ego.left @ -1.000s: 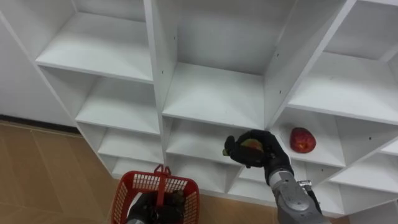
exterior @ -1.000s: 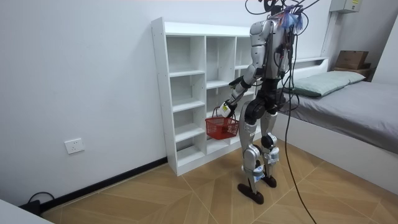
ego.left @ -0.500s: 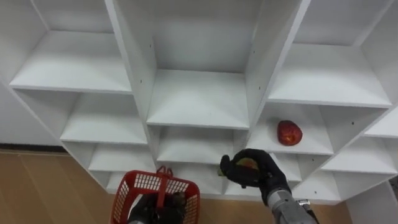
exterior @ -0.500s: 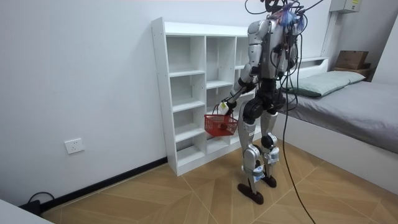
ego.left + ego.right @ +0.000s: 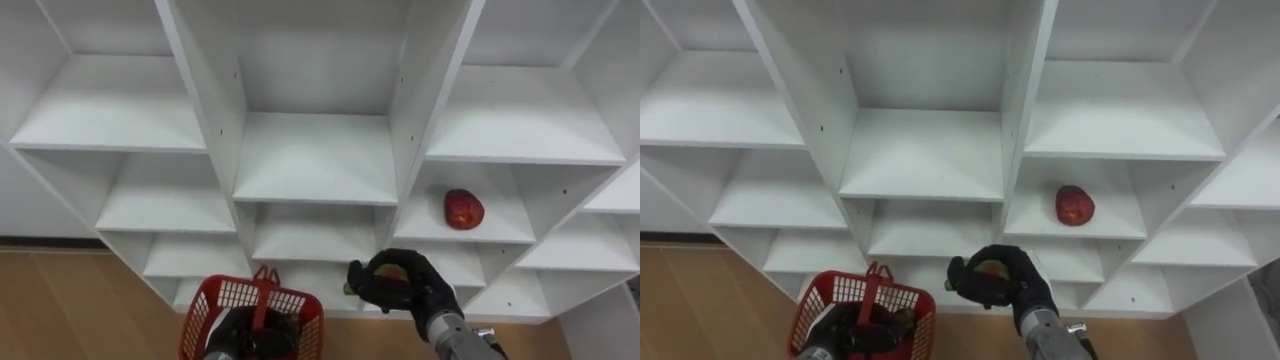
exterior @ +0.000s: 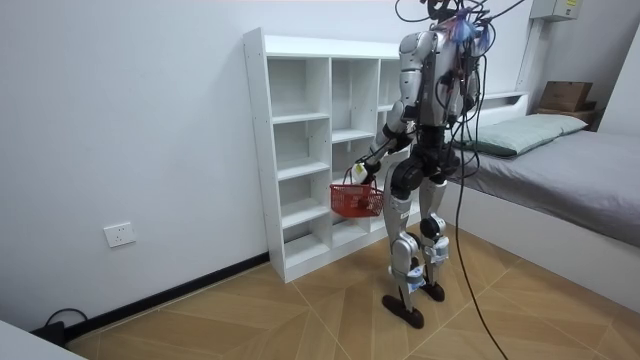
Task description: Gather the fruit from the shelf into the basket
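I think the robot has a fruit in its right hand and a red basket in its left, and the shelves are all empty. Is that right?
Not quite: the shelves are not all empty. The left eye view shows a red fruit lying in the right column. The rest holds: the right hand grips a fruit, and the left hand carries the red basket.

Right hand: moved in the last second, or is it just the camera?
Yes. The right hand, shut on a fruit, has dropped relative to the red fruit on the shelf, toward the basket.
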You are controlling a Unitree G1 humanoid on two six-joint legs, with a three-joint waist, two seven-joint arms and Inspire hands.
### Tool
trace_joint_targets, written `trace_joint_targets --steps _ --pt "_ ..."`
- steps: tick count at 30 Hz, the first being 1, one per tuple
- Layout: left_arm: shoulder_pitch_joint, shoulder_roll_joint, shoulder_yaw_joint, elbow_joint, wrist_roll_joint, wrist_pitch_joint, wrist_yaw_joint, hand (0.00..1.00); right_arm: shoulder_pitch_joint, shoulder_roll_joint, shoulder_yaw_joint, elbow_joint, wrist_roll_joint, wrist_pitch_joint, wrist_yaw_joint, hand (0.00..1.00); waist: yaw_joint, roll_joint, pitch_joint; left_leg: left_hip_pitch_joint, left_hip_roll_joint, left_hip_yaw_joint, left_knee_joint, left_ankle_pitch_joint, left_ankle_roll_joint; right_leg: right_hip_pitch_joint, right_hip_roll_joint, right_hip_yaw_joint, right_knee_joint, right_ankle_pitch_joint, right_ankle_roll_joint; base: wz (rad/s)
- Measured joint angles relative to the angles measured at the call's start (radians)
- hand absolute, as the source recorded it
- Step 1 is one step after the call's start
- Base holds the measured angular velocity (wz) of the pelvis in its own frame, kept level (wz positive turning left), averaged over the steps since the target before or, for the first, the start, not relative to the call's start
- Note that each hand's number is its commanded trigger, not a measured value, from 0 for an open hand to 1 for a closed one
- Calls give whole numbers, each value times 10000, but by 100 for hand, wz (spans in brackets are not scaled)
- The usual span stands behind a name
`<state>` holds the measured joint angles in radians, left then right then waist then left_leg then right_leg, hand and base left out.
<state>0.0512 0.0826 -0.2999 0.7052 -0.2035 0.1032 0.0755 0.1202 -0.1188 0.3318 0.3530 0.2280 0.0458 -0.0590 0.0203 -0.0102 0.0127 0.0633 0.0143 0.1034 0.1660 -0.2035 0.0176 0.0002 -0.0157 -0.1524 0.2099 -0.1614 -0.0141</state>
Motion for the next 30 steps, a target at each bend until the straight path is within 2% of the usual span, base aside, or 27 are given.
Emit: trace_joint_targets --steps 8,14,20,23,30 --pt "-63 -165 -100 0 7 0 -183 100 -132 121 27 287 23 20 186 100 76 23 -9 -205 -8 -5 32 1 1 -171 -13 -34 6 3 -5 0" --pt "-88 -124 -600 9 4 -9 -274 100 -429 75 188 792 428 -7 180 100 118 56 -9 -444 -14 -9 92 3 3 -453 -33 -29 107 4 -6 0" --pt "-108 -131 -605 -2 16 -12 -361 100 -703 42 365 1130 435 -8 298 100 114 128 10 -599 -22 -2 151 4 4 -584 -44 -31 107 4 -6 0" --pt "-118 -100 -599 -6 15 -12 -435 100 -1028 71 385 1320 436 -11 406 100 98 204 52 -625 -25 -5 158 4 4 -595 -47 -37 106 3 -5 0" --pt "-387 -58 -604 3 12 -13 -445 100 -1696 120 408 2381 418 -17 419 100 111 228 44 -889 -36 -3 318 8 7 -725 -103 -150 113 0 -2 6"
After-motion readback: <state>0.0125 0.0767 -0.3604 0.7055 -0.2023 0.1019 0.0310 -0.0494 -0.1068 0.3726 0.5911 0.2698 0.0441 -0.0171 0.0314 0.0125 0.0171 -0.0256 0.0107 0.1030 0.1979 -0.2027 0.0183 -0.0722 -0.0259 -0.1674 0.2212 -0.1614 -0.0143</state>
